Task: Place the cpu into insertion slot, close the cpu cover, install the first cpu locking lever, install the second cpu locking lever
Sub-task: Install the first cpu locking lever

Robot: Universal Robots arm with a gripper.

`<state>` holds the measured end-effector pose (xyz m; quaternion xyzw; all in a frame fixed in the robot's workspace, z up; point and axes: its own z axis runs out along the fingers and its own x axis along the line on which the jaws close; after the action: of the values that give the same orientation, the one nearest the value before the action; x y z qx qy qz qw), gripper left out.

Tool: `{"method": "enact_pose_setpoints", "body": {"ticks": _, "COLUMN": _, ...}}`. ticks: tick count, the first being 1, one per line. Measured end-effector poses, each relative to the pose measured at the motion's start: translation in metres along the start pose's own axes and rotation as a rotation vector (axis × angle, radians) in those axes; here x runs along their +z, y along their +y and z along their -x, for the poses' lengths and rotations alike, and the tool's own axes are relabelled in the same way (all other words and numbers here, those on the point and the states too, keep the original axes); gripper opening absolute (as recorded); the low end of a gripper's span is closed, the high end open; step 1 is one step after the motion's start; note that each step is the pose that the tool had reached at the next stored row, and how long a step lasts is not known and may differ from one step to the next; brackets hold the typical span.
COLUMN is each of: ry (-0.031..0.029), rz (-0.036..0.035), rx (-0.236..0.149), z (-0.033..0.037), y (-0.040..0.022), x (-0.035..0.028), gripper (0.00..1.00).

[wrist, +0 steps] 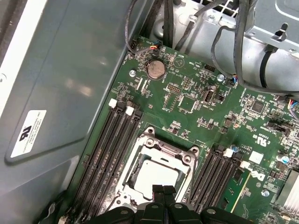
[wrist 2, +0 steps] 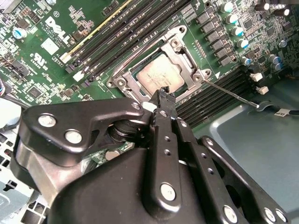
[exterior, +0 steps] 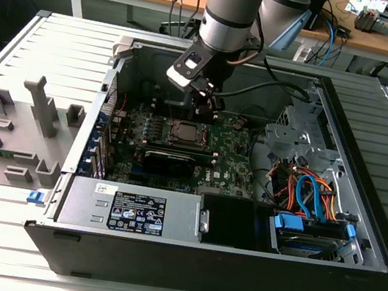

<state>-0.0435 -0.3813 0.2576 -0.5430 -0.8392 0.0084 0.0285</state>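
**Gripper parked over the socket, chip's already in**

The two black fingertips [wrist: 158, 190] are pressed together with nothing between them, so the gripper [wrist 2: 163, 95] is closed and empty. In both wrist views the tips sit right over the near edge of the socket. I honestly can't tell if they're touching the metal or just hanging above it.

Right past the tips is the cpu [wrist 2: 159, 75], lying flat in the socket with its pale metal top facing up. The cpu cover [wrist 2: 184, 52] is down over it, and the chip shows through the square opening. The first wrist view shows the same thing: the cpu [wrist: 156, 176] framed by the cpu cover [wrist: 164, 147], with the gripper [wrist: 163, 189] at its edge.

From one corner of the socket a thin metal lever [wrist 2: 231, 92] sticks out at an angle across the black memory slots [wrist 2: 126, 32], ending in a small hook. Memory slots run along both sides of the socket. Farther out on the green motherboard [exterior: 230, 151] there's a coin battery [wrist: 155, 68].

In the exterior view the gripper [exterior: 211, 106] reaches down into an open computer case [exterior: 235, 259] lying on its side. A grey power supply [exterior: 132, 209] sits along the near wall. A bundle of blue and orange cables [exterior: 311, 197] is toward the exterior view's right. Some grey plastic holders [exterior: 11, 131] stand on the table at the exterior view's left.
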Motion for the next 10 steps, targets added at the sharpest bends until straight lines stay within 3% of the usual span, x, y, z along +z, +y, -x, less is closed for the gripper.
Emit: {"method": "enact_pose_setpoints", "body": {"ticks": 10, "ry": -0.0015, "rz": -0.0012, "rx": -0.032, "z": 0.0, "y": 0.0, "x": 0.0, "gripper": 0.11}}
